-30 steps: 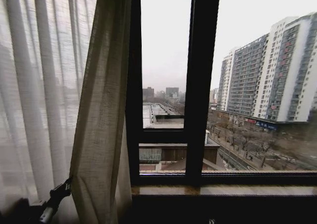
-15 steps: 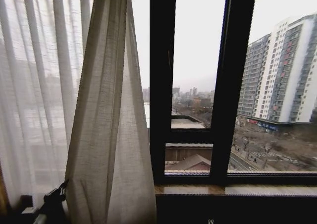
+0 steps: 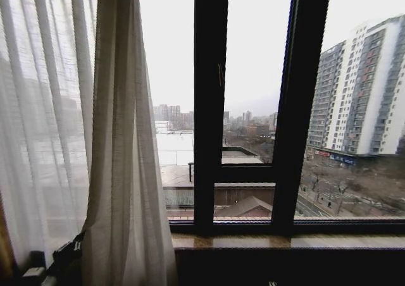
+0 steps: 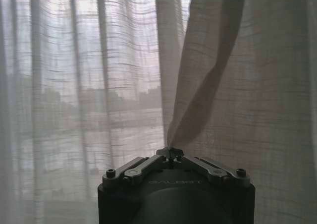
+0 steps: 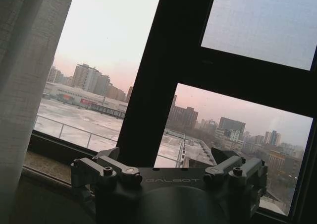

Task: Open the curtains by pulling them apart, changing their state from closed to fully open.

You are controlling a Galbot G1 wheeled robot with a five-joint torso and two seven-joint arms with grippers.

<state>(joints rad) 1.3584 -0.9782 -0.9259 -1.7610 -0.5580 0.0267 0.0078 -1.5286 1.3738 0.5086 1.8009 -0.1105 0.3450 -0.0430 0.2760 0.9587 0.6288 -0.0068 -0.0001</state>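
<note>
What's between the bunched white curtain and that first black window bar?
Nothing hangs there: the head view shows bare glass between the curtain and the window bar.

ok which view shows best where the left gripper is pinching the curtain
The left wrist view: the left gripper is shut on a gathered fold of the curtain. The head view catches that gripper low beside the bunched edge; the right wrist view has just a strip of curtain.
</note>
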